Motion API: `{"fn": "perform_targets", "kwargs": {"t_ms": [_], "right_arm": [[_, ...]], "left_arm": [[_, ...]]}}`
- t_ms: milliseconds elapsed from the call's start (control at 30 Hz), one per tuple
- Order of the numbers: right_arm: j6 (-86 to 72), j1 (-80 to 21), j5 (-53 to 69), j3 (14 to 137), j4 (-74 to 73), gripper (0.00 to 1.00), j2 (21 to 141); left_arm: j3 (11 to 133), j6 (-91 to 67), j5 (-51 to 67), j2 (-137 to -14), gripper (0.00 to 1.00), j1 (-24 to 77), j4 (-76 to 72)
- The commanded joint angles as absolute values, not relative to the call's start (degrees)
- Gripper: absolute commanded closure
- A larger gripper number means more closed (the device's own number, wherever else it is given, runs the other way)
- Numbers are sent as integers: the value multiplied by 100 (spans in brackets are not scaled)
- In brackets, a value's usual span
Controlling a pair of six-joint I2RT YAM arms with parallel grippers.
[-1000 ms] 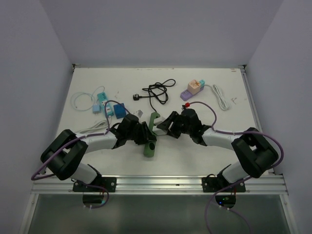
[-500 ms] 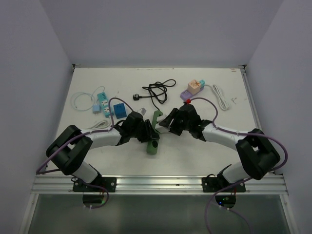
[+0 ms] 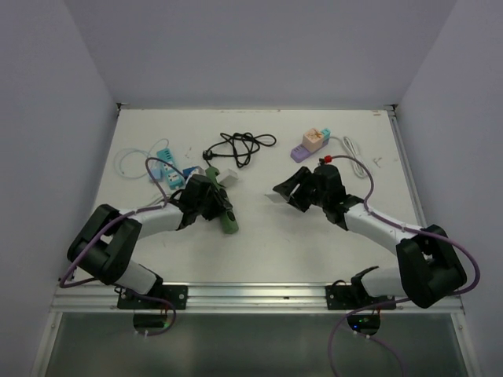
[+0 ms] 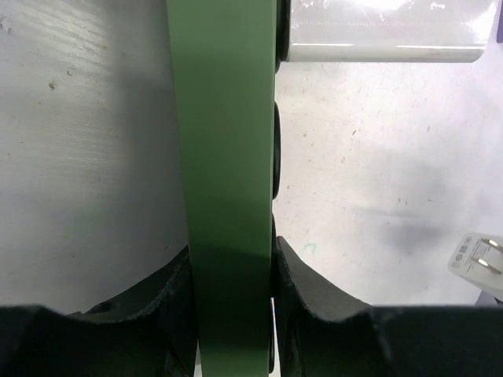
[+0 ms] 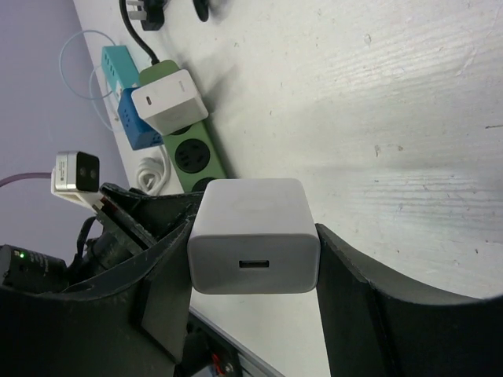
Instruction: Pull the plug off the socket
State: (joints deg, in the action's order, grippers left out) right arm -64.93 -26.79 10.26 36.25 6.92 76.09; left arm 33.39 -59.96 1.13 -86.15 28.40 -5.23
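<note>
Your right gripper (image 5: pixel 253 259) is clamped on the white plug (image 5: pixel 251 216); its two black fingers (image 5: pixel 350 283) press on opposite sides of the plug's body, and the face with the small port looks straight at the wrist camera. The plug is off the socket; in the top view it sits in that gripper just right of the table's middle, well apart from the green socket strip (image 3: pixel 228 220), with bare table (image 3: pixel 259 251) between the two. The plug is lifted clear of the tabletop.

Your left gripper (image 4: pixel 233 275) is closed hard on the green socket strip; one finger bears on each long side, and the strip runs straight up through that wrist's view. At the strip's far end a white charger (image 4: pixel 385 31) sits plugged in; the right wrist view shows it on top of the strip, with round socket faces beside it.

Further out, a blue adapter (image 5: pixel 135 118) lies just beside that charger; a teal adapter (image 5: pixel 118 63) lies behind it, with a thin pale cable (image 3: pixel 130 161) looping off to the left. A black cable (image 3: pixel 240 145) lies coiled toward the back of the table; at the back right stands a purple and orange block (image 3: pixel 310 141), with a white cord (image 3: pixel 357 157) beside it.
</note>
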Motion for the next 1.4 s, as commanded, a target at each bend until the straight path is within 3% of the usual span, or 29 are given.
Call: {"fn": "perform_targets", "kwargs": {"t_ms": [0,267,700,900,1100,1200,1367], "right_arm": [[-6416,-2716,1327,3735,756,100,7497],[-5152,-2602,660,4017,18,100,7629],[-3569,-2522,-342,3753,379,99,7875],[-3340,-2514,-624,3814,18,86,8156],[-3296,-2522,-607,3894,-658,44,8227],[-3322,-2522,-467,3762,-738,33,8113],[-3322,-2514,-343,3604,-923,24,7709]], "left_arm": [[3181,-5775,-932,-8886,100,2812,809],[3094,-5265,-563,-8359,100,2812,536],[2663,-4658,1353,-8174,100,2813,-843],[2628,-4676,1679,-8183,100,2883,-993],[2646,-4720,1890,-8271,100,2979,-1090],[2637,-4746,1925,-8279,100,3006,-1099],[2637,-4737,1934,-8323,100,3032,-1099]]}}
